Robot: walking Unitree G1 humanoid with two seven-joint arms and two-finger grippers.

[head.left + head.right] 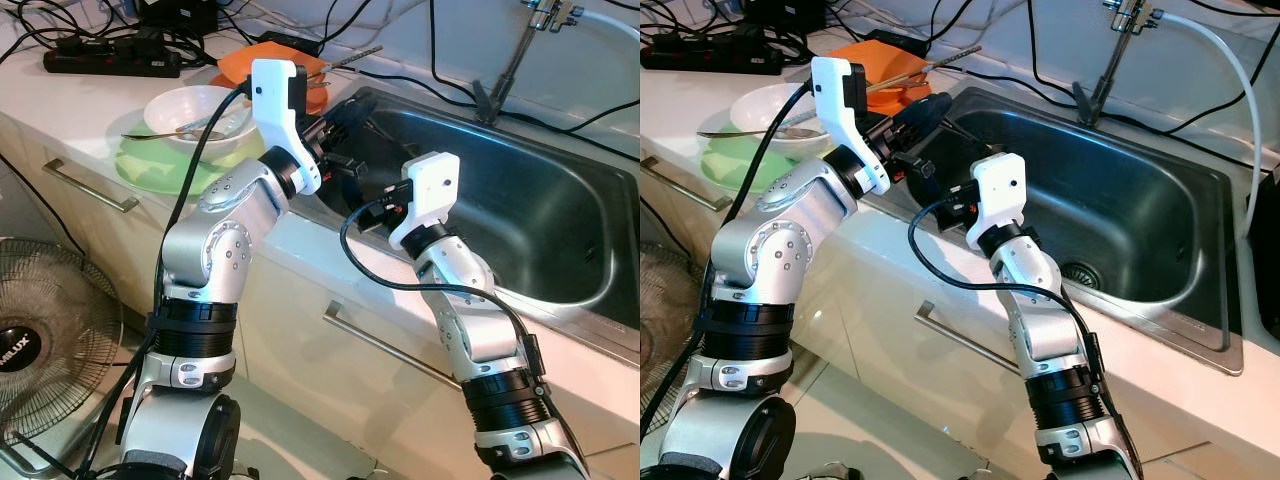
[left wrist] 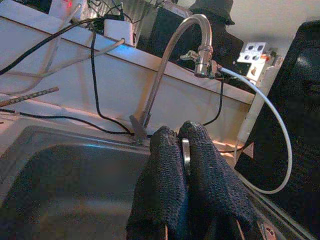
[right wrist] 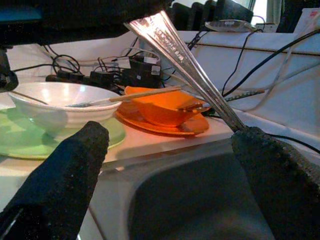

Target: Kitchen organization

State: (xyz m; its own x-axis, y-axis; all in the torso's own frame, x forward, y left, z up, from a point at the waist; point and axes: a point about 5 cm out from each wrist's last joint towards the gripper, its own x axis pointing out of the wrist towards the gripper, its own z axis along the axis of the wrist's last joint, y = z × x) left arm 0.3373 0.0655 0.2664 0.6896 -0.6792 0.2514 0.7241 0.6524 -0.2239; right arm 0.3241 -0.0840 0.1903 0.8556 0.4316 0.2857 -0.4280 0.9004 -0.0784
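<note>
My left gripper (image 1: 345,130) hangs over the left end of the steel sink (image 1: 520,210), shut on a silver utensil (image 2: 186,150) whose thin edge shows between its fingers (image 2: 165,165). The utensil's long engraved handle (image 3: 185,60) slants down across the right wrist view, and its end meets one fingertip (image 3: 255,145) of my right gripper (image 3: 172,132). That gripper is open with its fingers wide apart, just below the left one at the sink's rim (image 1: 955,205). Which kind of utensil it is stays hidden.
On the counter to the left, a white bowl (image 1: 190,110) holding a spoon sits on a green plate (image 1: 150,165). Behind it are an orange bowl and plate (image 3: 160,107) with chopsticks. A power strip (image 1: 110,62), cables, the faucet (image 2: 197,30) and a floor fan (image 1: 40,340) surround the area.
</note>
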